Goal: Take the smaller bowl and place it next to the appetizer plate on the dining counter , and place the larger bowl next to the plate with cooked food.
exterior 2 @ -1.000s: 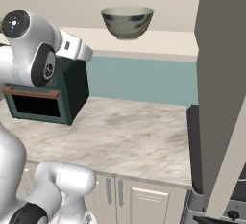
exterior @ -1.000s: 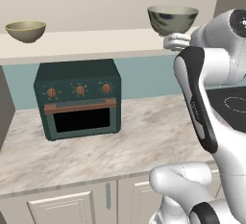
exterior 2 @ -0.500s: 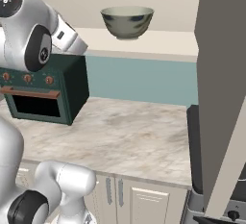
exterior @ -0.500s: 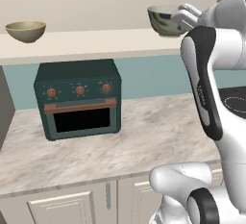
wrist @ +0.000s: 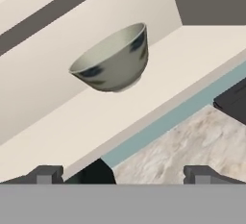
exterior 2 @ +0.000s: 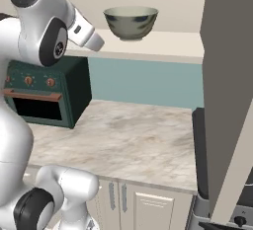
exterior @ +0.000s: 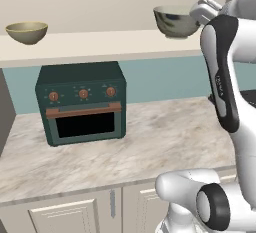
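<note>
the larger bowl (wrist: 112, 58) stands upright on the cream shelf (exterior: 100, 44) above the green toaster oven (exterior: 82, 104), towards the shelf's right end. the gripper (wrist: 122, 174) is up at shelf height with its jaws spread wide and nothing between them, and the bowl lies ahead of it, apart, slightly off-centre. the smaller bowl (exterior: 27, 32) sits on the same shelf, well apart to the oven's left; how close the fingertips are to the rim is hard to judge.

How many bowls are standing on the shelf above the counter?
2. The small olive bowl stands at the shelf's left end, above the oven's left side. The big grey-green bowl stands farther right, close to the hand. Others may be out of frame.
</note>
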Tool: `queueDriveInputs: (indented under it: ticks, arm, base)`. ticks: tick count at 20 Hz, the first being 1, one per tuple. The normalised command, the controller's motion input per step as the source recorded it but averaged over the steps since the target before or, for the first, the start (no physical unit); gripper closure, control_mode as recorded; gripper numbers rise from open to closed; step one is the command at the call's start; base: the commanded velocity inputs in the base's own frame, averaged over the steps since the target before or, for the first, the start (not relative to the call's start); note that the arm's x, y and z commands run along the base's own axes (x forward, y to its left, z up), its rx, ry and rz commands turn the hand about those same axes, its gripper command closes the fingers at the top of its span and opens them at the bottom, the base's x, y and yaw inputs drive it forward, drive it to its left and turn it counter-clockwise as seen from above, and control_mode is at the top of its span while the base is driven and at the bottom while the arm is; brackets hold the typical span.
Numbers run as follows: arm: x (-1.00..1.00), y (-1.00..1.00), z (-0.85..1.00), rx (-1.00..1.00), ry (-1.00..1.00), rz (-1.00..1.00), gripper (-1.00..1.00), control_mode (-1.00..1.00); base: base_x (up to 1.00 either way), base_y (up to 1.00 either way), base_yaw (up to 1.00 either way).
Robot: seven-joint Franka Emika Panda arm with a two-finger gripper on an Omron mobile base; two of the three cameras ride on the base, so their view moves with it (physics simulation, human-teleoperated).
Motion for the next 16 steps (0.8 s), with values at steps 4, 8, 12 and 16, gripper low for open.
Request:
queueDriveInputs:
  ticks: [4, 8, 12, 16]
  arm:
    - [0.35, -0.44, -0.06, 0.0, -0.01, 0.0, -1.0, -1.0]
    - [0.44, -0.24, -0.04, 0.0, -0.01, 0.0, -1.0, -1.0]
    - [0.43, -0.11, 0.0, 0.0, 0.0, 0.0, -1.0, -1.0]
    - [0.45, -0.04, 0.0, 0.0, 0.0, 0.0, -1.0, -1.0]
  base:
    - [0.0, 0.0, 0.0]
    - [0.0, 0.0, 0.0]
    - [0.0, 0.0, 0.0]
    - [0.0, 0.0, 0.0]
